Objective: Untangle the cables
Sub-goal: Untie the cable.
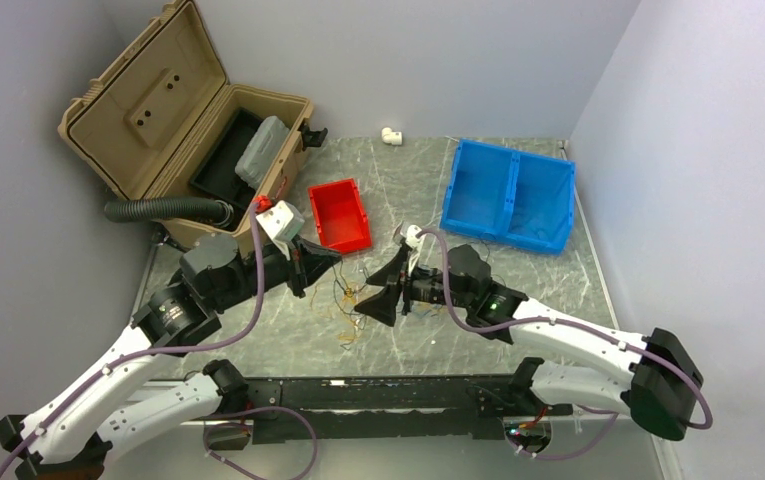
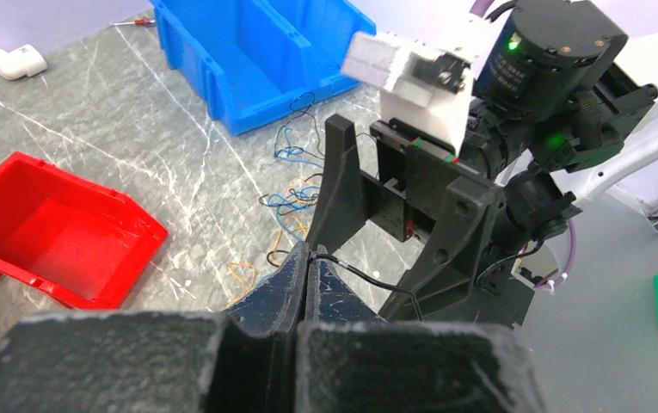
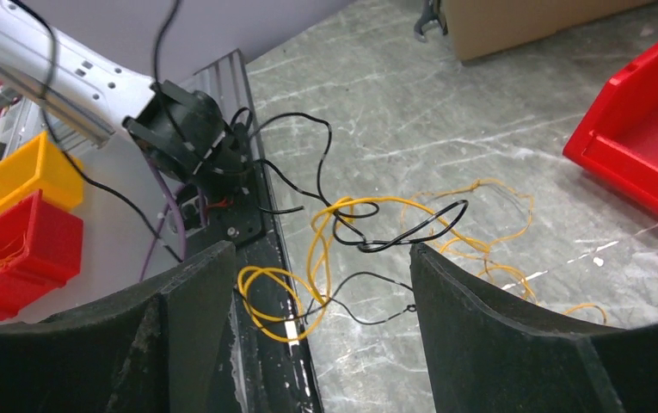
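The cables [image 1: 346,305] are thin orange-yellow, blue and black wire loops, loosely tangled on the grey table between my two grippers. My left gripper [image 1: 338,257] is shut on one thin black wire [image 2: 368,275], pinched at its tips [image 2: 316,256]. That wire runs right, towards my right gripper. Blue and orange strands [image 2: 295,196] lie on the table beyond. My right gripper [image 1: 373,290] is open and faces the left one. In the right wrist view it [image 3: 321,267] straddles yellow loops [image 3: 273,301] and black wires [image 3: 394,232] without closing on them.
A red bin [image 1: 339,215] stands just behind the tangle and a blue two-compartment bin [image 1: 508,195] at the back right. An open tan case [image 1: 188,120] with a black ribbed hose [image 1: 163,208] stands at the back left. A white pipe elbow [image 1: 390,135] lies at the far edge.
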`<control>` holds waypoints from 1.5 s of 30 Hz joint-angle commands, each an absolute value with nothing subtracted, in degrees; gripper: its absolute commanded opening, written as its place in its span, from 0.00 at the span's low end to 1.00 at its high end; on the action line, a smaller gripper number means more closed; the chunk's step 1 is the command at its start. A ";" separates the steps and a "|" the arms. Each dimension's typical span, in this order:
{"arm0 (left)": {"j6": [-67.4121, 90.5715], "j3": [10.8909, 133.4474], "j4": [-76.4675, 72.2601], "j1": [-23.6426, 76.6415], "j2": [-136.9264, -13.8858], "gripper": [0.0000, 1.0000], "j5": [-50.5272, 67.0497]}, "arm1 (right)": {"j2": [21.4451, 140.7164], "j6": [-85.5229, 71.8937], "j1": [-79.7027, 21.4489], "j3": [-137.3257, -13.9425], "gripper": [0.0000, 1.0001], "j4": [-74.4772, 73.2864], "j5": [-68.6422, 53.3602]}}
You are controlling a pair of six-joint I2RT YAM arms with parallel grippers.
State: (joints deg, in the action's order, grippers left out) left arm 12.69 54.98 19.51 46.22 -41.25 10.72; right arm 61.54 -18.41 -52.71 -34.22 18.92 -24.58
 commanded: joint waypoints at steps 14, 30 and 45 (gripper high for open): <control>12.32 55.90 16.22 46.11 -42.18 0.00 13.46 | 60.62 -16.21 -53.12 -42.69 0.81 15.11 -19.16; 12.83 55.61 15.28 46.08 -42.77 0.00 14.52 | 69.67 -14.78 -55.77 -46.93 0.72 18.55 -15.07; 11.24 58.58 13.06 46.09 -40.47 0.00 10.58 | 86.70 -27.73 -57.96 -38.10 0.53 33.69 -5.16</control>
